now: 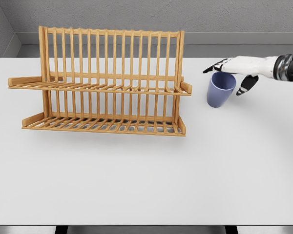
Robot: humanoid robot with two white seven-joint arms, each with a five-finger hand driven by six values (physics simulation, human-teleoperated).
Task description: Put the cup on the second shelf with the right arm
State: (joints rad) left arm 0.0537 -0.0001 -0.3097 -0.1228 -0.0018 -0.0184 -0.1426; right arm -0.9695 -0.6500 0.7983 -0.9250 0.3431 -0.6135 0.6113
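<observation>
Head view is showing my right hand point(233, 71) reaching, fingers spread and holding nothing, over the blue cup point(220, 89) near the tabletop's point(146, 185) back edge, risking tipping it.

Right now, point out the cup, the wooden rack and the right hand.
cup point(219, 91), head view, its front wall.
wooden rack point(107, 87), head view, upper shelf's front rail.
right hand point(232, 73), head view, mid-hand above the cup's rim.

White table point(136, 185) carries two things — wooden rack point(105, 83), blue cup point(220, 89).
</observation>
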